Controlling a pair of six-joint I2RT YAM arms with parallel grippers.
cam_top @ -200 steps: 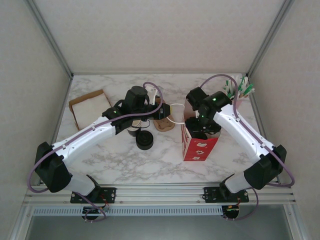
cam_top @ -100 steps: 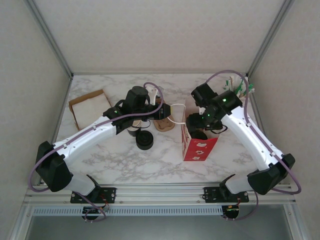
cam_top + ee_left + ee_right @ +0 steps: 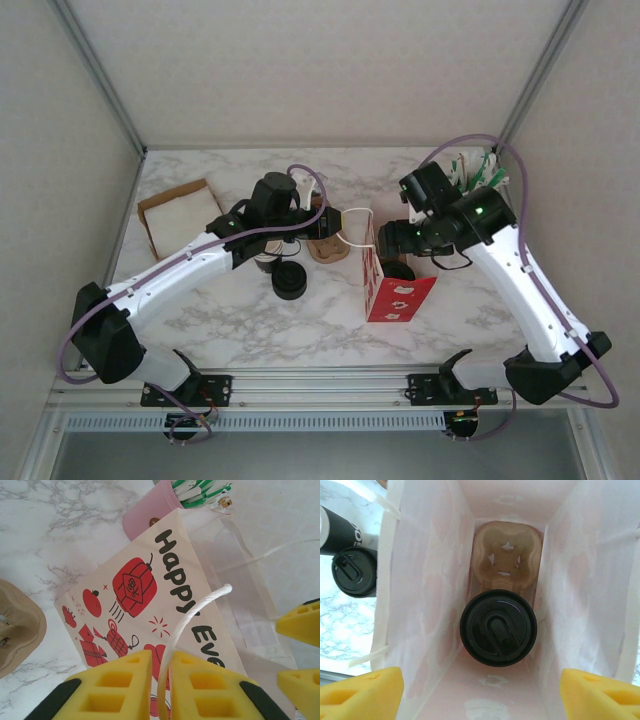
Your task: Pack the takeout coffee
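The takeout coffee (image 3: 498, 627) stands upright at the bottom of the paper bag (image 3: 398, 290), right of the tabletop's centre. My left end effector (image 3: 161, 661) pinches the bag's white handle (image 3: 200, 607). The right end effector (image 3: 480, 692) hangs spread above, so I'd lift it straight up, clear of the walls.

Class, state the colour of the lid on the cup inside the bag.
Black lid, best in the right wrist view.

The paper bag (image 3: 150, 630) reads "Happy Eve", cut off.
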